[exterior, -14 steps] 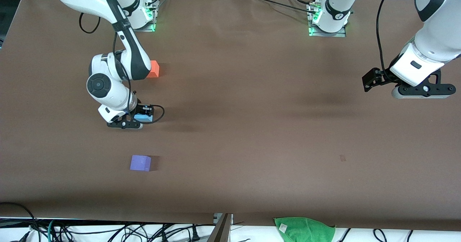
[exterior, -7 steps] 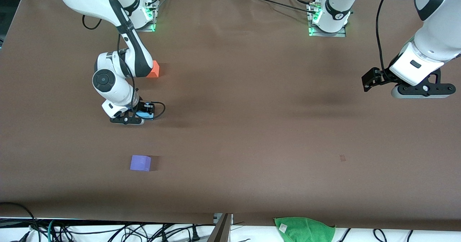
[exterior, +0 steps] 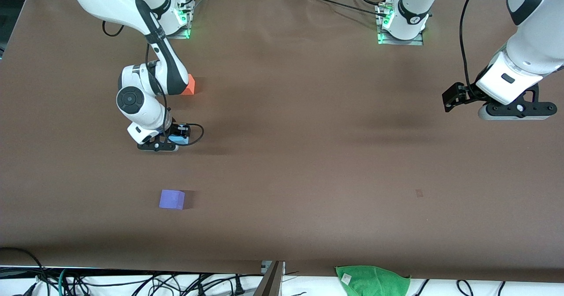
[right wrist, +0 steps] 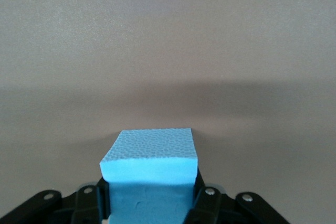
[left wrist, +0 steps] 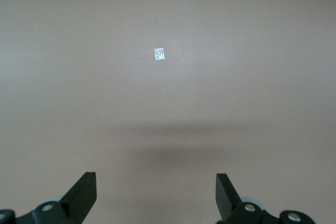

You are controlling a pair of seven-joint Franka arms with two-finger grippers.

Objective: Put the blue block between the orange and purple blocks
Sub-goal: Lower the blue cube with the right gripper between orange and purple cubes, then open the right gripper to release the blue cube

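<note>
Sky-blue block [right wrist: 149, 169], orange block [exterior: 189, 85], violet-purple block [exterior: 172, 199], brown table [exterior: 308, 155], green cloth [exterior: 372, 280]

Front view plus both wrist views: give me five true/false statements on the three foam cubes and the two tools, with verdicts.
1. The right tool is shut on the sky-blue matte foam cube. True.
2. The left tool holds the violet-purple matte cube. False: its fingers are open and hold nothing; it waits over the brown table at the left arm's end.
3. The purple cube is nearer to the front camera than the orange-coral matte cube. True.
4. The orange cube touches the purple cube. False: they lie well apart.
5. The blue cube is stacked on the orange cube. False: it is in the right tool, over the stretch of table between the other two cubes.
</note>
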